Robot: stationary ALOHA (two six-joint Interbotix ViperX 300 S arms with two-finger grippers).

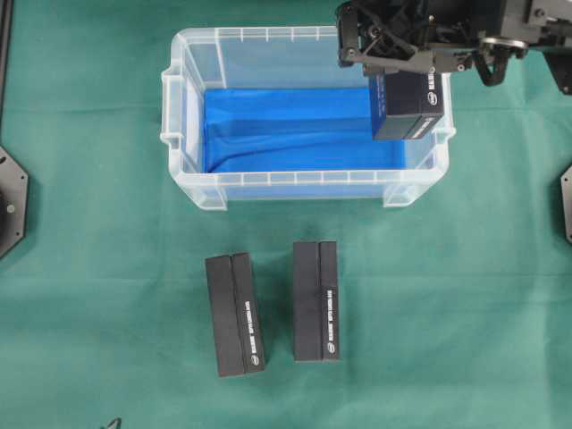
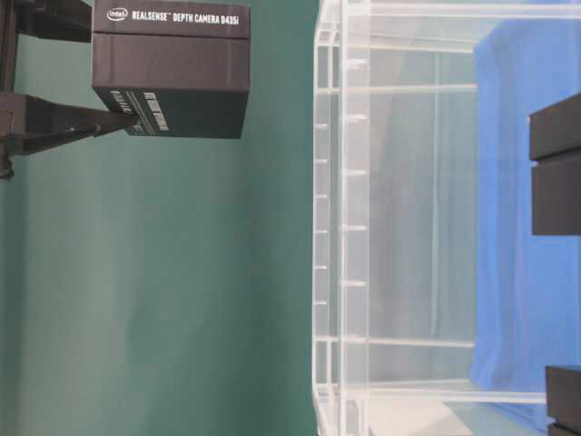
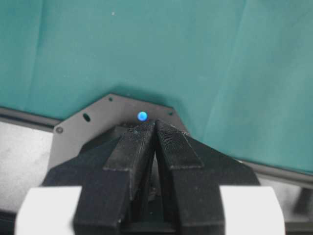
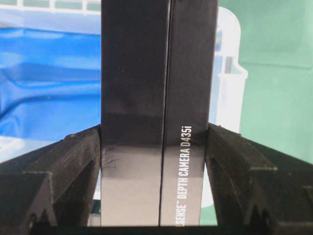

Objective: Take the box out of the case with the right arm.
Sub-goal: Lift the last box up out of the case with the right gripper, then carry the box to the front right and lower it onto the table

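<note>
Blk box (image 4: 159,112) btwn right gripper (image 4: 157,166) fingers (image 4: 73,166), above case (image 4: 230,93).

Three black boxes are being counted: one box (image 1: 408,105) is being held up over the right end of the case, and two more are lying on the green surface (image 1: 98,340) below it, a left box (image 1: 234,314) and a right box (image 1: 315,300), side by side but apart. One clear case (image 1: 192,107) with a blue lining is being seen. Two grippers are being shown, the right gripper (image 4: 156,166) and the left gripper (image 3: 155,128), each being made up of two fingers.
</note>
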